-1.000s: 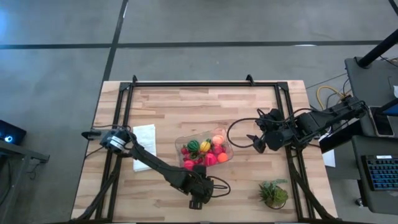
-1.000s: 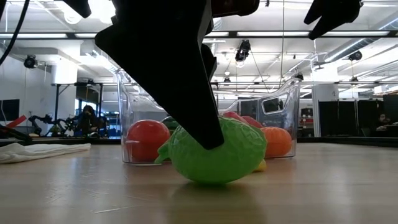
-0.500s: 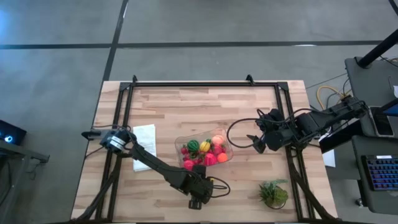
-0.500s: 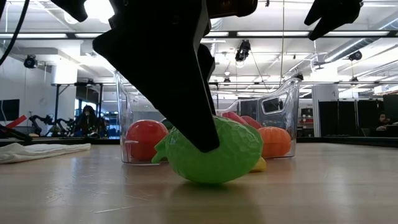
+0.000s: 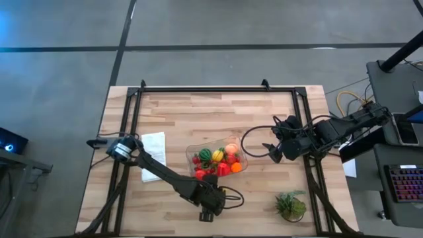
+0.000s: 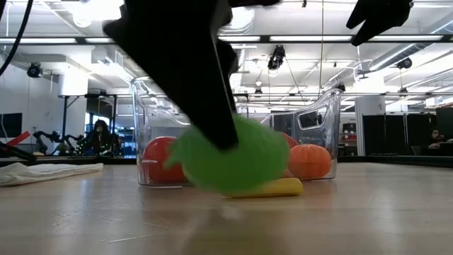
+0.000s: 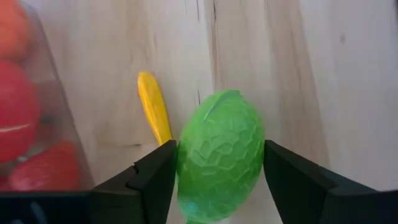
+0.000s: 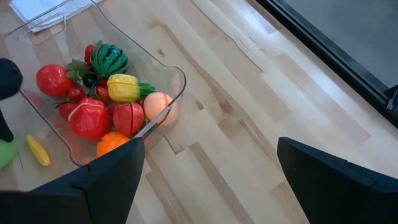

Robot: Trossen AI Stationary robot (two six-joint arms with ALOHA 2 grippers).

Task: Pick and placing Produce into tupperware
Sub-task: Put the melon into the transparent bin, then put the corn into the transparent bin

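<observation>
Robotics lab or open workshop hall.
Ceiling strip lights (image 6: pixel 297 38) are glowing over a polished concrete floor (image 5: pixel 198 26), with equipment stands (image 6: pixel 74 113) and a keyboard (image 5: pixel 404 185) sitting nearby.

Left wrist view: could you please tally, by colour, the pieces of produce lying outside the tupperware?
Lime green: 1, the lime-green fruit, gripped in the left claw
Yellow: 1, the slim yellow piece, lying on the table
Total: 2
</observation>
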